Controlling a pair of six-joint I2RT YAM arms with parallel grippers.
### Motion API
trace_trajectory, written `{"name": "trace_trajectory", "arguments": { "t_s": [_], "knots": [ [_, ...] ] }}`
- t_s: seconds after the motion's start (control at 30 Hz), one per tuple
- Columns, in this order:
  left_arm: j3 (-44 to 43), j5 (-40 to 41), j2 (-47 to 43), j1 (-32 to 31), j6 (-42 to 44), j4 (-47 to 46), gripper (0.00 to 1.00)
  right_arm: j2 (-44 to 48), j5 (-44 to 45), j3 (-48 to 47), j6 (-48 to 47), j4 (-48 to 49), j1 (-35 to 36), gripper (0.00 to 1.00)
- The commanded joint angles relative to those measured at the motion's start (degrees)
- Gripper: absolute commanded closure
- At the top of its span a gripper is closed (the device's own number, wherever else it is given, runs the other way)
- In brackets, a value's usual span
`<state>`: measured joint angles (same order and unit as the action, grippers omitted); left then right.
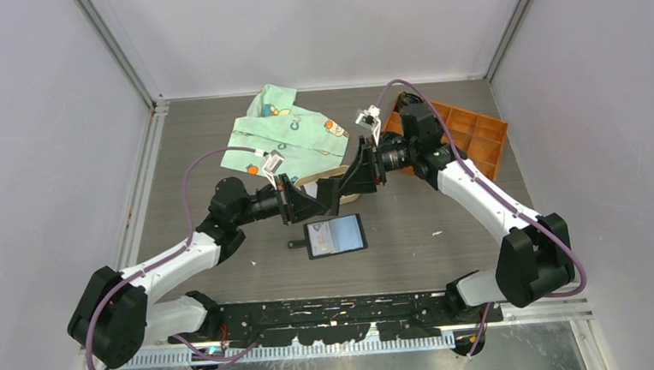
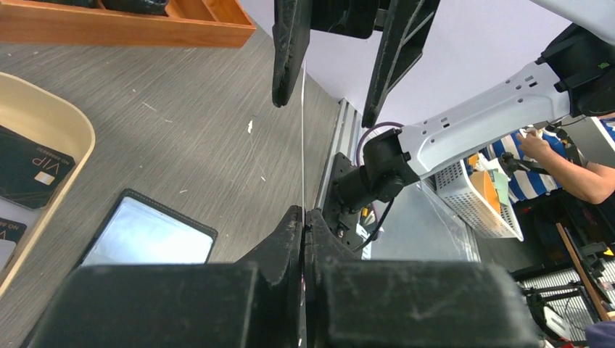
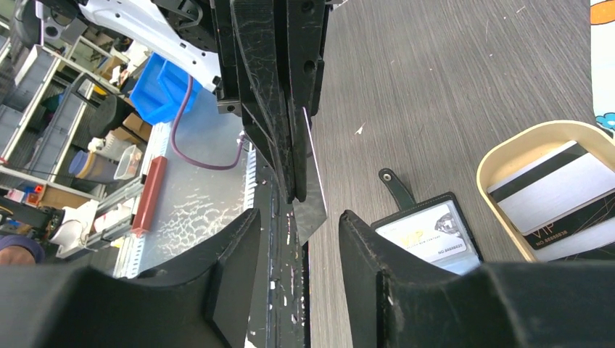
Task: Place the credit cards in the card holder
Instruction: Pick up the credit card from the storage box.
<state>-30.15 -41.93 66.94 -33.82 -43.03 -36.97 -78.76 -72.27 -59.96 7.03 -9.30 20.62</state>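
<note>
My left gripper (image 2: 304,216) is shut on a thin black credit card (image 2: 303,145), seen edge-on and held upright above the table. In the right wrist view that card (image 3: 313,181) reaches down between the fingers of my right gripper (image 3: 299,216), which stands open with gaps on both sides. The two grippers meet tip to tip (image 1: 331,202) just behind the card holder (image 1: 335,236). The holder lies open and flat, with a VIP card showing in its clear pocket (image 3: 435,232). More credit cards (image 3: 558,192), whitish and black, lie in the tan tray (image 3: 500,156).
An orange compartment box (image 1: 475,133) stands at the back right. A green printed cloth (image 1: 290,131) lies at the back centre. The tan tray (image 2: 72,119) sits mostly under the two grippers in the top view.
</note>
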Motion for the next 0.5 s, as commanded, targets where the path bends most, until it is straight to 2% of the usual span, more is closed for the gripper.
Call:
{"name": "trace_trajectory", "arguments": {
  "t_s": [0.0, 0.2, 0.37, 0.47],
  "knots": [
    [0.6, -0.5, 0.0, -0.6, 0.7, -6.2, 1.0, 0.9, -1.5, -0.3, -6.3, -2.0, 0.5, 0.52],
    [3.3, 2.3, -0.5, -1.6, -1.9, -11.4, 1.0, 0.1, 0.0, 0.3, -9.0, -2.9, 1.8, 0.54],
    [3.6, 3.9, -1.2, -3.1, -2.1, -12.3, 1.0, -1.1, 0.5, 0.7, -10.2, -3.0, 4.6, 0.6],
    [3.9, 4.5, -1.7, -3.2, -2.5, -13.3, 1.0, -1.5, 0.2, 0.7, -10.6, -3.0, 5.1, 0.72]
  ]
}}
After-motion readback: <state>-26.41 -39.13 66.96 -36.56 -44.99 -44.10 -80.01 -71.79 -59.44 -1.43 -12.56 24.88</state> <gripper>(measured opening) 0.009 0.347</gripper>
